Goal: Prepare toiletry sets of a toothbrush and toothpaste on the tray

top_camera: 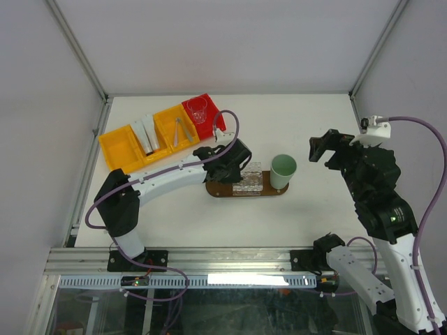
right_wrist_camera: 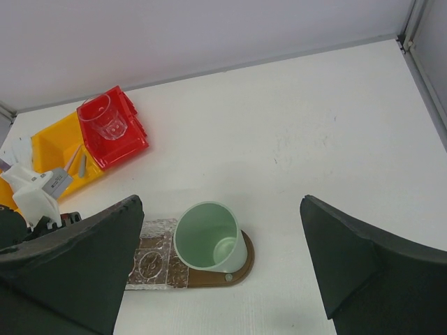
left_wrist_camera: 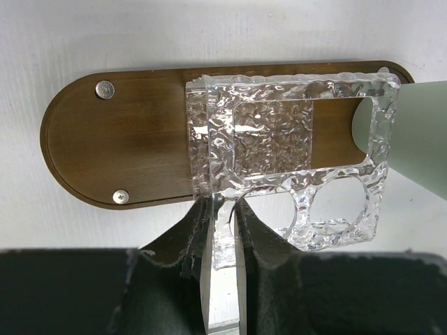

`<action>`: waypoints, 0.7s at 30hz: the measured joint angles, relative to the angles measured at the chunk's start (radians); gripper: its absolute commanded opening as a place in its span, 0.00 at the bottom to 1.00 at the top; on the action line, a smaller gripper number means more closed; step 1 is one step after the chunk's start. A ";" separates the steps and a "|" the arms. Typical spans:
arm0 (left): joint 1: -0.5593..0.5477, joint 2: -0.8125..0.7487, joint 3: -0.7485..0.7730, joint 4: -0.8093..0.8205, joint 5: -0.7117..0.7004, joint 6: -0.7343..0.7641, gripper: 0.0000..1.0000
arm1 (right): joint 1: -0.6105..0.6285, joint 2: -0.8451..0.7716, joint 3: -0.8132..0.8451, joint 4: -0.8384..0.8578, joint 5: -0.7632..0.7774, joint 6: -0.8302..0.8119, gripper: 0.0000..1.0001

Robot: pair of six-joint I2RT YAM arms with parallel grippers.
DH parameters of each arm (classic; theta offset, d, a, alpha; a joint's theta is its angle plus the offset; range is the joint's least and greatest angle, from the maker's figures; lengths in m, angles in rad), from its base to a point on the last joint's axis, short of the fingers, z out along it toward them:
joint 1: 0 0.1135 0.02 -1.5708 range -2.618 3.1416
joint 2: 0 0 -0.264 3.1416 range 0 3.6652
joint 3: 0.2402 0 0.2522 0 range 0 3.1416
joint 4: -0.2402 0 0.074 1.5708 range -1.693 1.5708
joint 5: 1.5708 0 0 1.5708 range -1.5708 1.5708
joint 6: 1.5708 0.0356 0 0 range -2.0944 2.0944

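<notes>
The dark brown oval tray (top_camera: 218, 190) lies mid-table. A clear textured holder (top_camera: 250, 179) lies on it. A mint-green cup (top_camera: 283, 169) stands on its right end. My left gripper (top_camera: 239, 169) is shut on the holder's left edge; in the left wrist view the gripper (left_wrist_camera: 225, 204) pinches the holder (left_wrist_camera: 279, 139) over the tray (left_wrist_camera: 119, 150). Pale tubes (top_camera: 146, 132) and thin sticks (top_camera: 183, 129) lie in the yellow bins. My right gripper (top_camera: 327, 146) is open and empty, raised to the right of the cup (right_wrist_camera: 206, 237).
Yellow bins (top_camera: 122, 148) and a red bin (top_camera: 209, 118) holding a clear glass (top_camera: 198, 108) stand at the back left. The red bin (right_wrist_camera: 122, 143) and glass (right_wrist_camera: 103, 117) also show in the right wrist view. Frame posts and grey walls ring the table.
</notes>
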 measured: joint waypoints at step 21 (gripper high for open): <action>-0.010 -0.018 -0.053 0.071 -0.006 -0.028 0.11 | 0.000 -0.009 -0.019 0.001 -0.023 0.008 0.99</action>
